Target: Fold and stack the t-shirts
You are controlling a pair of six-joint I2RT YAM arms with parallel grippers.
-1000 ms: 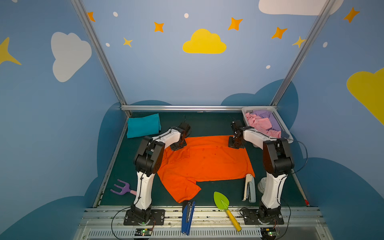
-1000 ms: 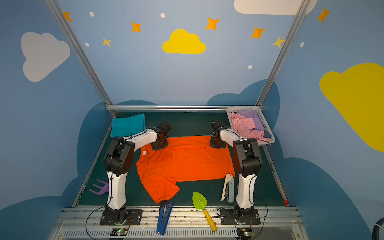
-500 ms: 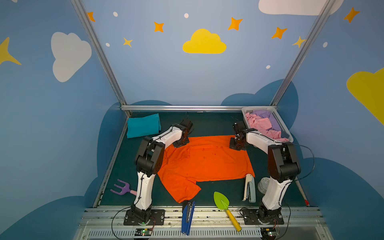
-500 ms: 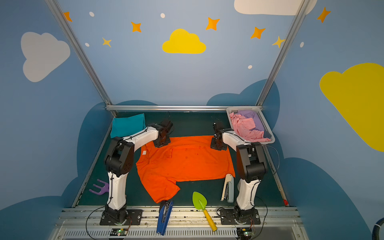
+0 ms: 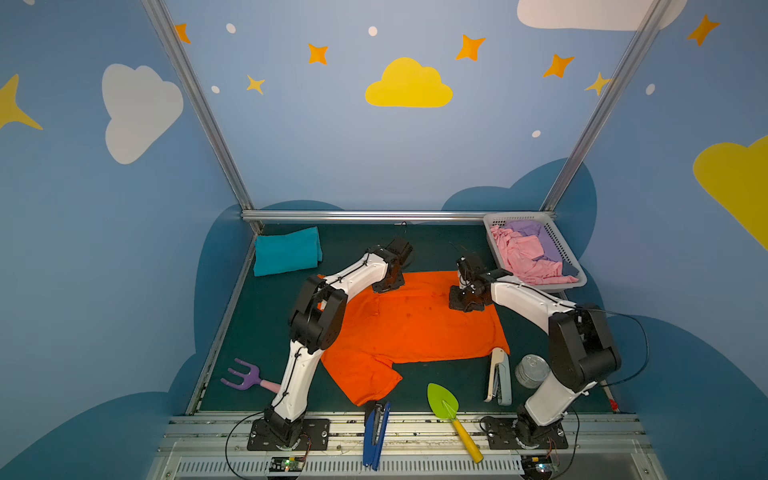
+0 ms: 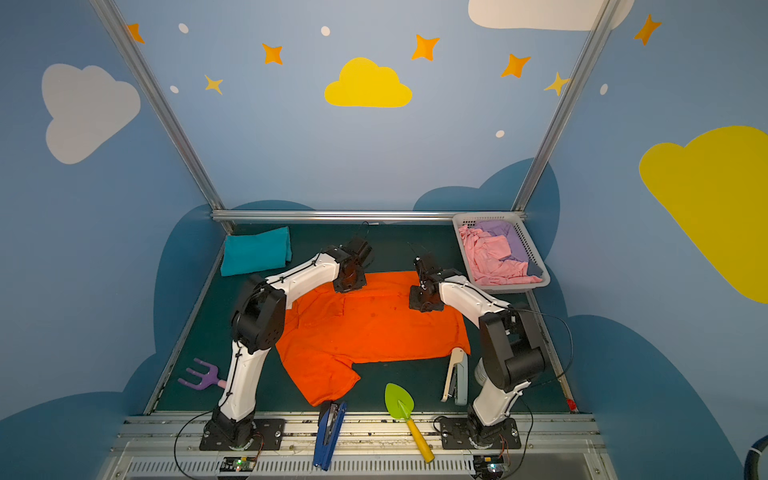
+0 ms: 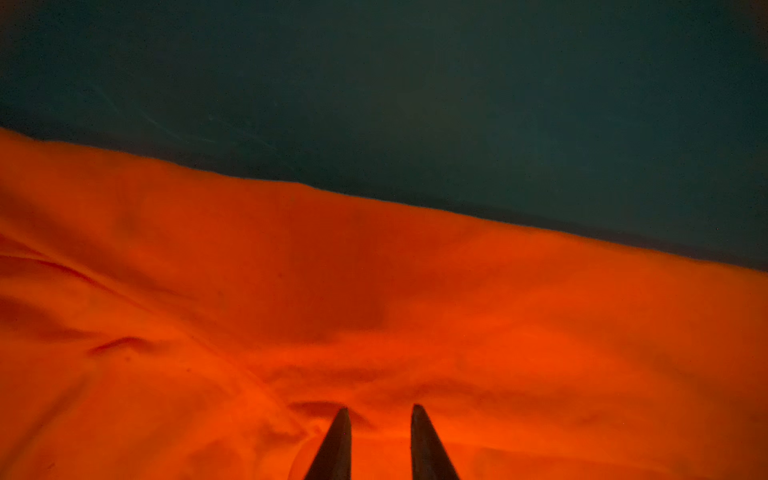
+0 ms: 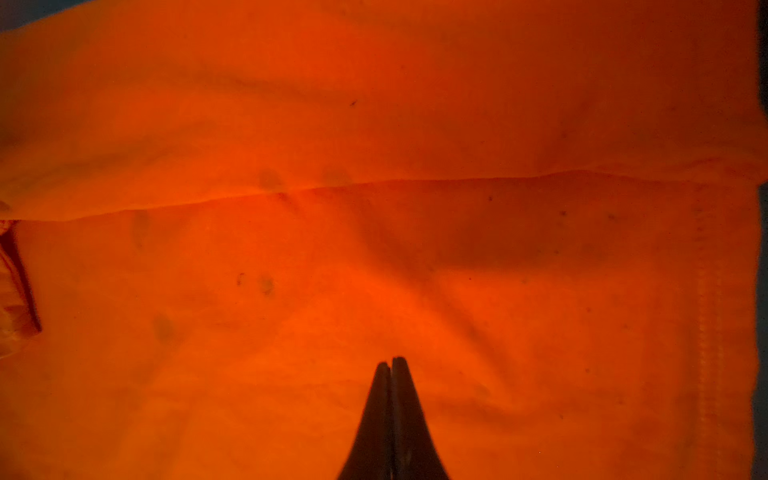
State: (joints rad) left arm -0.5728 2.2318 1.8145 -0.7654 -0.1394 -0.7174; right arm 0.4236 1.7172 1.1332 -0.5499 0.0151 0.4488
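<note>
Cloth: orange t-shirt (image 5: 415, 328) looks soft, light, limp; best pinched along far edge, 2 points. Left claw (image 7: 380, 409) parted above it; right claw (image 8: 391, 361) clenched, tips over fabric.

Both top views: bright, even overhead light, sharp throughout. Faint soft shadows on the desk (image 5: 436, 249) at 6 o'clock. Wide-angle stretch toward the corners. Wrist views: dim, soft-focused, grainy. Orange t-shirt (image 7: 374, 332) oversaturated and glowing, with dark shadow patches across its folds.
</note>
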